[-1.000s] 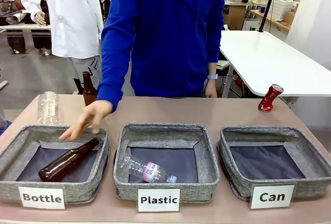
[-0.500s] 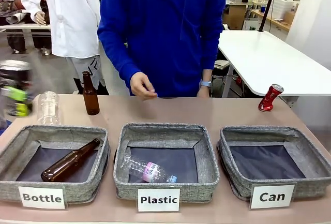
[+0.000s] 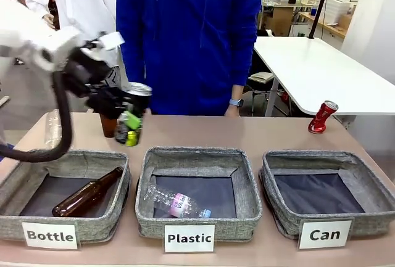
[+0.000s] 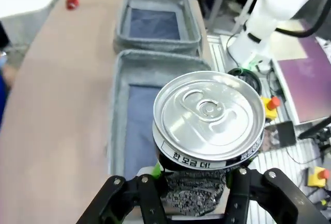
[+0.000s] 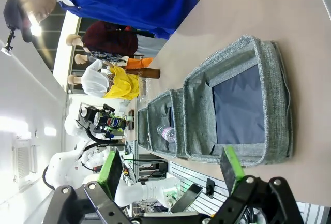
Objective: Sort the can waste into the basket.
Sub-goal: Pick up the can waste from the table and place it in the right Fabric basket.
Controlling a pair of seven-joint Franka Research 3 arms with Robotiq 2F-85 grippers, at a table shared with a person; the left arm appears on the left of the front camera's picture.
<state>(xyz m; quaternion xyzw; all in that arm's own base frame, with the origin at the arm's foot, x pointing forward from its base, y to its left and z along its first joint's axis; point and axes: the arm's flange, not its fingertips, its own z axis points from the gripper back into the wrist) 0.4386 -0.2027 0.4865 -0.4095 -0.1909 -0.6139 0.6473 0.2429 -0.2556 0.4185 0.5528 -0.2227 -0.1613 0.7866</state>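
On my far left in the front view, an empty clear bottle (image 3: 57, 128) stands on the table (image 3: 247, 134) behind the bin marked "Bottle" (image 3: 37, 156), and a brown bottle (image 3: 86, 198) lies slantwise inside that bin. My left arm comes in above them. The left gripper (image 3: 129, 129) hangs in the air over the far edge of the table, between the "Bottle" bin and the bin marked "Plastic" (image 3: 191, 154). Its jaws are pinched on the black can (image 3: 137, 97), which sits tilted with its silver top up. A second brown bottle (image 3: 108, 126) stands upright just behind the gripper, partly hidden by it.

From the left wrist I see the left gripper (image 4: 194, 195) clamped on the lower body of the black can (image 4: 209, 118), with the pull tab facing the camera and grey bins beneath it.

A clear plastic bottle with a pink label (image 3: 176, 204) lies in the "Plastic" bin. A person in a blue top (image 3: 185, 39) stands at the far side.

To the right, the Can basket (image 3: 308, 156) shows only its dark lining. The red can (image 3: 323, 116), dented, stands on the far right corner of the table, well apart from the basket.

The right gripper (image 5: 170, 167) has its jaws spread wide with nothing between the green pads (image 5: 110, 164). It hovers just off the table edge beside the Can basket (image 5: 269, 79).
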